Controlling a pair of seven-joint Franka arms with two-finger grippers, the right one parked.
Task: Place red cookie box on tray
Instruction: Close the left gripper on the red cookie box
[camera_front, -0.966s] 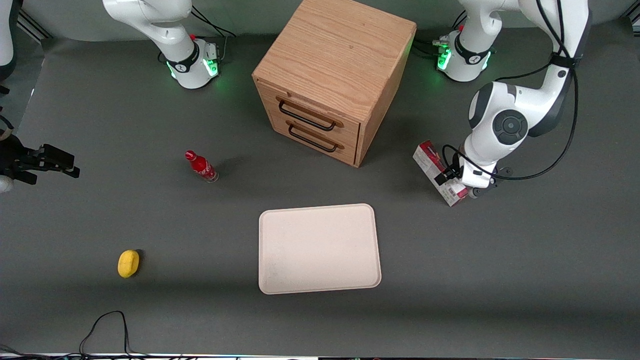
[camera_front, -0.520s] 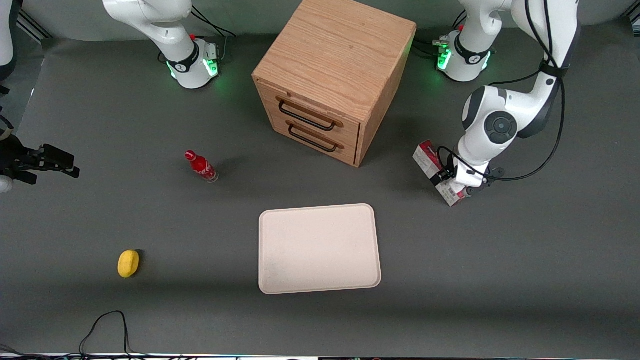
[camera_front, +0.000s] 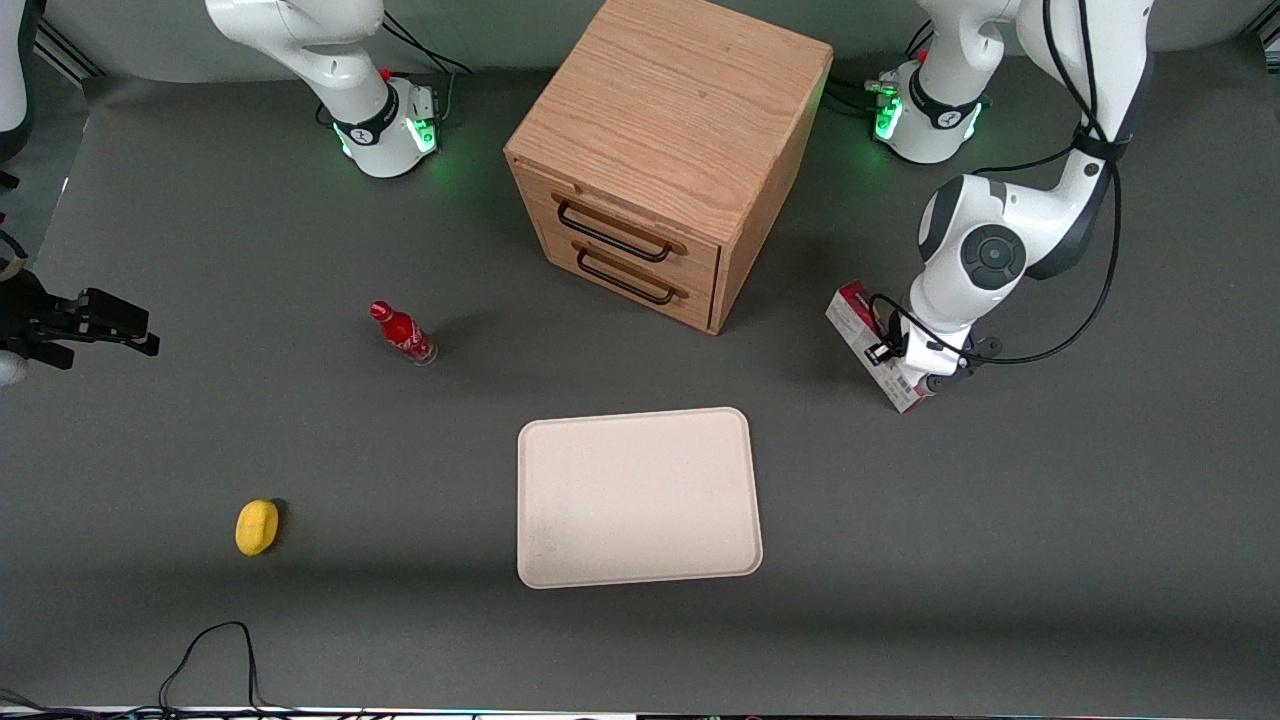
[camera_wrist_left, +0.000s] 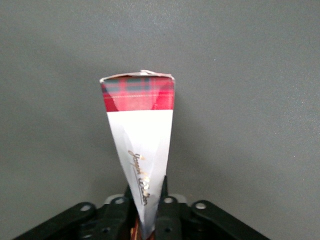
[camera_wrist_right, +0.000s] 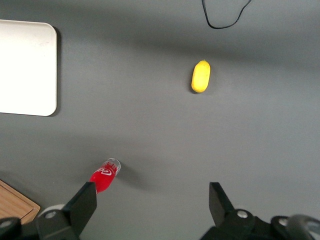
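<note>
The red cookie box (camera_front: 852, 312) lies on the grey table beside the wooden cabinet, toward the working arm's end, farther from the front camera than the tray (camera_front: 640, 497). The tray is cream, flat and bare. My left gripper (camera_front: 915, 375) sits low over the box's middle. In the left wrist view the box (camera_wrist_left: 142, 130) runs out from between the two black fingers (camera_wrist_left: 167, 200), which press on its white sides. The gripper (camera_wrist_left: 146, 192) is shut on the box. The box still rests on the table.
A wooden two-drawer cabinet (camera_front: 665, 150) stands beside the box, both drawers closed. A small red bottle (camera_front: 402, 333) and a yellow object (camera_front: 256, 526) lie toward the parked arm's end. A black cable (camera_front: 210, 650) loops near the table's front edge.
The left arm's wrist has shifted a little toward the cabinet and settled over the box. The box has stayed in the same place on the table.
</note>
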